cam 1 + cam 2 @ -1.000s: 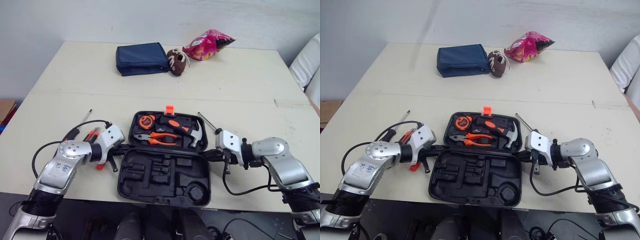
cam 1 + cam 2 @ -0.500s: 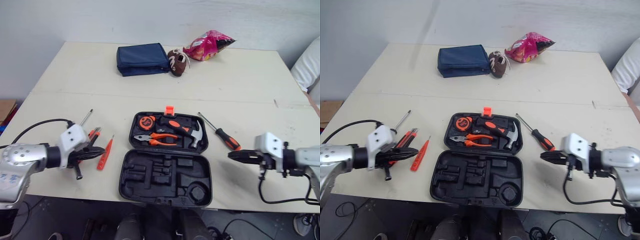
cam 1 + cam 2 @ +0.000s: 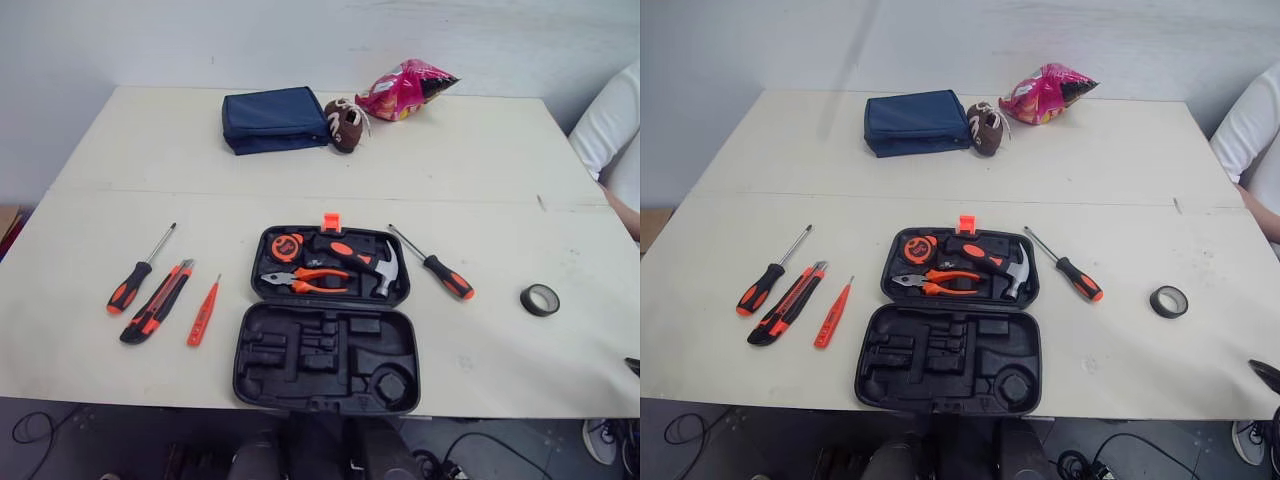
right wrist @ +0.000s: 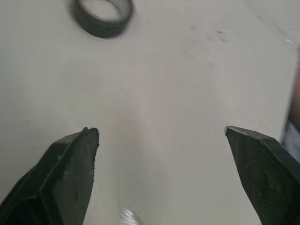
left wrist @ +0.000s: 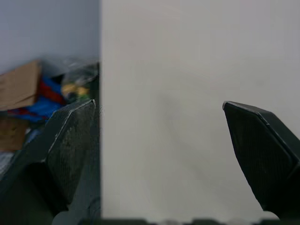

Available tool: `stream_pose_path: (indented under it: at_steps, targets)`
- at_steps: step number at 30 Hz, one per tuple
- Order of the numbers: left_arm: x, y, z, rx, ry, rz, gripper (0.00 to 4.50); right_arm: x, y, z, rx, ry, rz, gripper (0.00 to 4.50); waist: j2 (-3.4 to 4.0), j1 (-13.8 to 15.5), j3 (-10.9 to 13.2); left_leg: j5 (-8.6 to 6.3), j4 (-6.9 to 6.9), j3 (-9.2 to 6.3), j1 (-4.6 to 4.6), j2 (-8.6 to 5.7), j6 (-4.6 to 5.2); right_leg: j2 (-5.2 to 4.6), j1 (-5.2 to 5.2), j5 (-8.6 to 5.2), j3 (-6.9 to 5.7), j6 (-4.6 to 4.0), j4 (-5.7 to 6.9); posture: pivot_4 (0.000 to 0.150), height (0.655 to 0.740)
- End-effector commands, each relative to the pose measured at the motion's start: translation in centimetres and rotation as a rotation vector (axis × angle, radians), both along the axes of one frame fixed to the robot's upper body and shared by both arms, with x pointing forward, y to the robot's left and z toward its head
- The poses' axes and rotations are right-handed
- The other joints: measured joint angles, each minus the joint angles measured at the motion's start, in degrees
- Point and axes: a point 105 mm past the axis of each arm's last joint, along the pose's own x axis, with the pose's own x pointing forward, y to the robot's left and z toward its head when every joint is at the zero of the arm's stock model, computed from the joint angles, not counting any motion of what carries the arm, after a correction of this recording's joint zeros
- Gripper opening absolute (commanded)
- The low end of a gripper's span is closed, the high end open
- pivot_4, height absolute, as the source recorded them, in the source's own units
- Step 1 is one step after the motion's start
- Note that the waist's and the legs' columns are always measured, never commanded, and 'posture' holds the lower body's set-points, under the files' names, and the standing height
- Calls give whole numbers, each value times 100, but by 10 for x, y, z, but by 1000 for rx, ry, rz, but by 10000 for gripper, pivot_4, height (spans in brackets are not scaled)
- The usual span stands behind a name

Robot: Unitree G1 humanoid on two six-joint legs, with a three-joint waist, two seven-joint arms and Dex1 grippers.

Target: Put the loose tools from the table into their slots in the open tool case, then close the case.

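Note:
The black tool case [image 3: 325, 355] lies open at the table's front middle. Its far half holds a tape measure [image 3: 288, 244], pliers [image 3: 300, 279] and a hammer [image 3: 365, 258]; the near half's slots are empty. Left of it lie a screwdriver [image 3: 140, 270], a utility knife [image 3: 155, 303] and a thin orange tester [image 3: 203, 312]. To its right are another screwdriver [image 3: 435, 266] and a black tape roll [image 3: 540, 299]. My left gripper [image 5: 159, 107] is open over the table's edge. My right gripper [image 4: 160, 132] is open over bare table near the tape roll [image 4: 103, 14].
At the back stand a navy pouch [image 3: 275, 118], a small brown shoe and a pink snack bag [image 3: 405, 88]. A person's white sleeve [image 3: 610, 125] is at the right edge. Clutter lies on the floor [image 5: 47, 93] past the table's left side.
Both arms have pulled away from the case sides and out to the table's edges. Both grippers went from shut to open. The tape roll has come into view.

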Motion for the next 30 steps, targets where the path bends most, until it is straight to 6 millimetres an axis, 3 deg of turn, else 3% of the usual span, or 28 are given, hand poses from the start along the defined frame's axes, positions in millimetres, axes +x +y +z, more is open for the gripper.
stream_pose_path:
  at_steps: [1,6,10,11,14,18,21,26,30]
  targets:
    - [3,1,10,49,-34,-23,44504,-1,-12,12,-24,-85,-65,45000,0,0,0,0,-1,0,1,0,-2,0,0,-1,0,-1,1,1500,7400]
    - [19,-16,8,18,-65,-125,44504,25,15,17,111,-151,76,45000,0,-22,-1,5,0,0,14,1,-8,1,9,-1,-1,-2,10,1500,7400]
    - [37,-38,10,-13,-87,-219,44504,47,60,18,184,-155,284,45000,1,-6,-1,5,-4,1,22,3,-10,2,16,-1,-1,-2,15,1500,7400]
    - [41,-45,9,-30,-69,-248,44504,55,73,22,226,-177,323,45000,1,-2,0,5,-3,1,19,2,-10,2,12,-1,-1,-2,18,1500,7400]
    - [50,-81,-3,-177,64,-376,44504,78,138,36,394,-217,490,45000,1,-3,0,5,1,1,17,2,-10,2,11,-1,0,-2,25,1500,7400]
    - [59,-106,-12,-209,193,-401,44504,75,209,53,518,-266,714,45000,3,34,0,7,3,-5,12,3,-12,2,3,-3,0,-5,35,1500,7400]
    - [69,-122,-15,-253,214,-405,44504,65,245,61,564,-315,869,45000,2,85,0,8,2,-12,-4,3,-15,5,-8,-4,-5,-8,34,1500,7400]
    - [94,-138,-26,-229,254,-359,44504,52,280,58,524,-360,1054,45000,-1,191,-2,3,28,-12,-20,-3,-2,2,-13,-3,-8,-4,34,1500,7400]
    - [119,-152,-20,-239,209,-334,44504,52,285,49,489,-357,1088,45000,-6,214,-3,0,42,-15,-25,-6,4,2,-8,-1,-12,-2,37,1500,7400]
